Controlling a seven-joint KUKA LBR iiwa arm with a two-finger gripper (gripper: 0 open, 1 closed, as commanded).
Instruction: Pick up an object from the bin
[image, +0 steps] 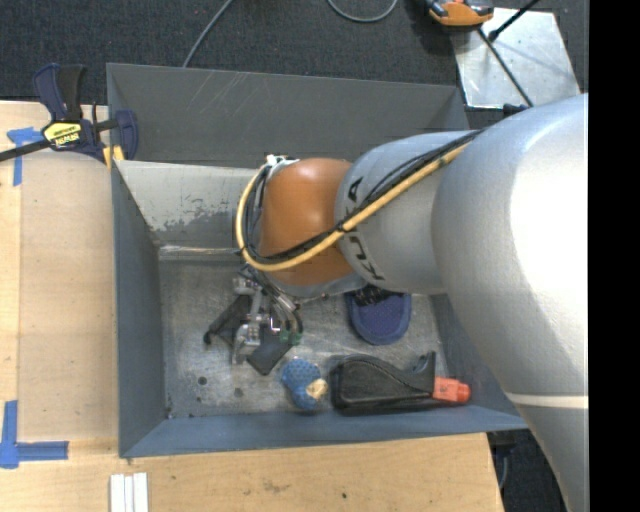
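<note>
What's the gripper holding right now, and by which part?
It cannot be told. The gripper is down by a black piece on the bin floor, but no hold shows.

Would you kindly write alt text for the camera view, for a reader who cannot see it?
The robot arm's gripper hangs low in the grey metal bin, over a small flat black piece. Along the front wall lie a round blue ball and a black handled tool with an orange tip; a dark blue oval pad lies behind them.

obj: small dark angular piece | lies tilted on bin floor | I see it just under the gripper
</note>
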